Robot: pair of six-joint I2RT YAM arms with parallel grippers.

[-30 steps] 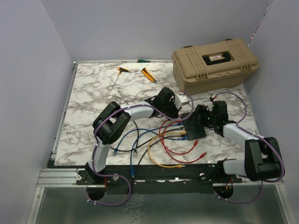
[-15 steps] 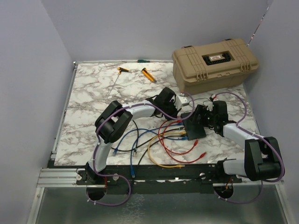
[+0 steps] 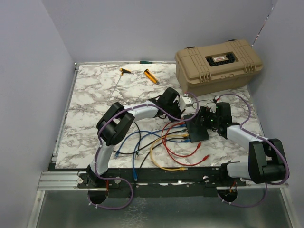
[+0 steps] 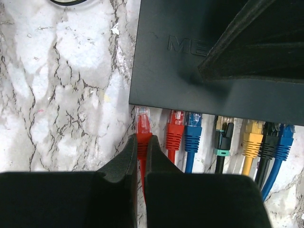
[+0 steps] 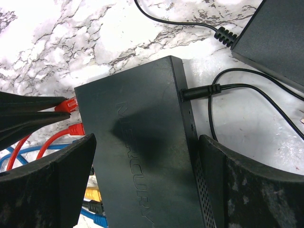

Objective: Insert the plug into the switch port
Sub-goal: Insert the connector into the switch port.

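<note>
The switch [image 3: 197, 129] is a flat dark-grey box [image 4: 190, 71] lying between the two arms. My left gripper [image 4: 141, 142] is shut on the red boot of the plug [image 4: 142, 121]. The plug's clear tip sits at the mouth of the leftmost port on the switch's near edge. Beside it, several red, blue, yellow and black plugs [image 4: 192, 135] sit in the other ports. My right gripper [image 5: 145, 140] straddles the switch [image 5: 137, 142] with its fingers [image 5: 71, 161] against both long sides. The switch's power cord [image 5: 204, 90] leaves its corner.
A big tan case [image 3: 218, 66] stands at the back right. A black power adapter [image 5: 275, 42] lies just beyond the switch. Loose coloured cables [image 3: 166, 147] trail toward the near edge. Two orange-handled screwdrivers [image 3: 151, 76] lie at the back.
The left arm has edged slightly to the right, toward the switch, with the red plug. The right arm has not moved.
</note>
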